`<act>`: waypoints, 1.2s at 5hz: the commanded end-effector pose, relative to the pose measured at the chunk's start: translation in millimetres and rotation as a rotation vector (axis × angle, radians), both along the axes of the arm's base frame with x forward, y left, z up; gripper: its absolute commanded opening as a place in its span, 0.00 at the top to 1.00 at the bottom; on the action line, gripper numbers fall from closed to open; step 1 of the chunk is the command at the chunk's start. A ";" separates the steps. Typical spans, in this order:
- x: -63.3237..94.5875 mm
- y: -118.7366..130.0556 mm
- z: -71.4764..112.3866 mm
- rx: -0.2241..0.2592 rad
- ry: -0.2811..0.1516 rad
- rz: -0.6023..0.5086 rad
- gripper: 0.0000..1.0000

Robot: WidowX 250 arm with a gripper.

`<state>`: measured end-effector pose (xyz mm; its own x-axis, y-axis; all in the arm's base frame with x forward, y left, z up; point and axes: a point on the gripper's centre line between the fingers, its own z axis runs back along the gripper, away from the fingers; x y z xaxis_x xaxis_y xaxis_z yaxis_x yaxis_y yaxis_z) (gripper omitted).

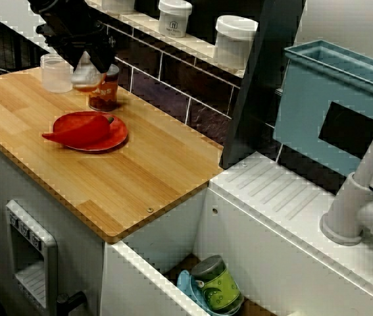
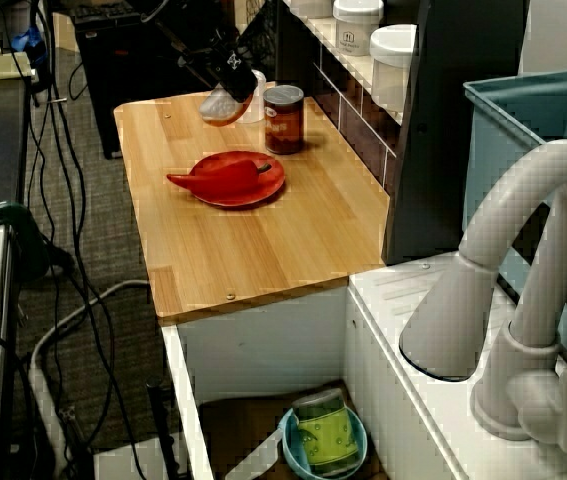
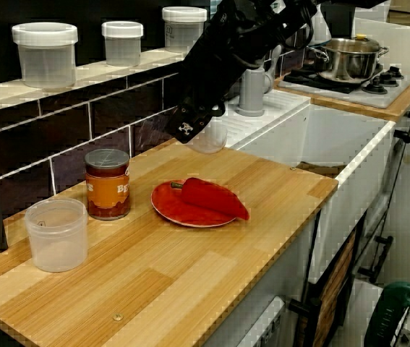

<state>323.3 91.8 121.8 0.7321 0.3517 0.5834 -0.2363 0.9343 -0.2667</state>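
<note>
One clear glass [image 3: 210, 137]: up in the air, well off the wood, pinched at its upper edge. Seen facing the stove, it hangs over the far side of the red plate.
Gripper [image 3: 192, 130]: fingers clamped tight on that glass, with the black arm sloping in from 1 o'clock in the stove-facing view.
Glass against the tiles: in the tile-facing view it overlaps the jar, so from there I can't tell whether they touch.
Jar [image 3: 107, 184]: orange label, grey lid on, standing upright at 8 o'clock from the glass. The stove-facing view shows the two apart.
Red plate [image 3: 167, 210]: at 6 o'clock under the glass, flat on the counter, just beside the jar.
Red pepper [image 3: 212, 199]: lying across the plate, its tip poking out past the rim.
Clear tub [image 3: 58, 233]: open-topped, near the jar and farther out along 8 o'clock.
Counter [image 3: 190, 282]: pale wood strips, carrying the lot.
Shelf canisters [image 3: 45, 54]: three, white-lidded, up at 10 o'clock on the tiled ledge.
Pot [image 3: 348, 59]: steel, lidded, on the stove at 2 o'clock, well apart.
Sink [image 1: 160, 240]: a green mug [image 1: 218, 284] sits in a blue bowl [image 1: 185, 284] down in the basin.
</note>
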 end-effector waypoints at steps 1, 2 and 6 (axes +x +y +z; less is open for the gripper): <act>0.0 -6.3 35.4 -0.011 -0.018 -0.014 1.00; 5.2 -8.9 43.0 -0.030 0.013 -0.007 1.00; 17.3 -28.1 68.9 -0.083 0.158 -0.048 1.00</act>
